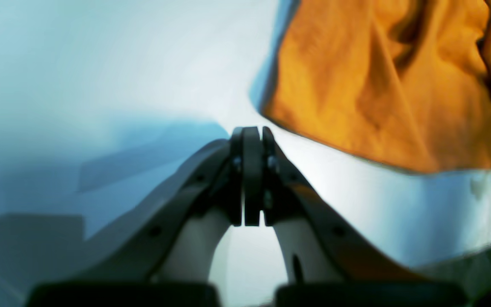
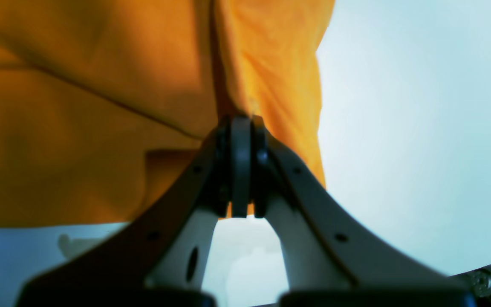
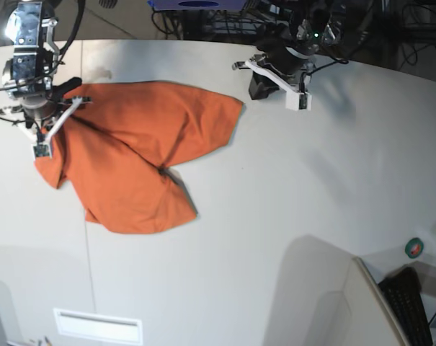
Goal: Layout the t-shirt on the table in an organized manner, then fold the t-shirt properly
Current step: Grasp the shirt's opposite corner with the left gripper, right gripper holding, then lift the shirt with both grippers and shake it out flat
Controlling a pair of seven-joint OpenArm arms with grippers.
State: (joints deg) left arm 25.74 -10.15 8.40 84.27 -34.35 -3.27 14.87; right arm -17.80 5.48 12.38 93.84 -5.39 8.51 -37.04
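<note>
The orange t-shirt (image 3: 138,158) lies crumpled and partly bunched on the left half of the white table (image 3: 290,216). My right gripper (image 2: 241,121) is shut on the t-shirt (image 2: 100,106) at its far left edge, and a strip of cloth shows between the fingers. In the base view the right arm (image 3: 30,79) stands over that corner. My left gripper (image 1: 252,132) is shut with nothing in it, hovering over bare table (image 1: 100,64) just off the t-shirt (image 1: 377,85). The left arm (image 3: 290,50) is at the far edge, right of the shirt's far right corner.
A small angled white panel (image 3: 369,310) rises at the near right, with a black keyboard (image 3: 412,306) and a green-and-red round object (image 3: 414,248) beside it. A white rectangular slot (image 3: 97,326) sits near the front left. Cables and equipment (image 3: 203,18) lie beyond the curved far edge.
</note>
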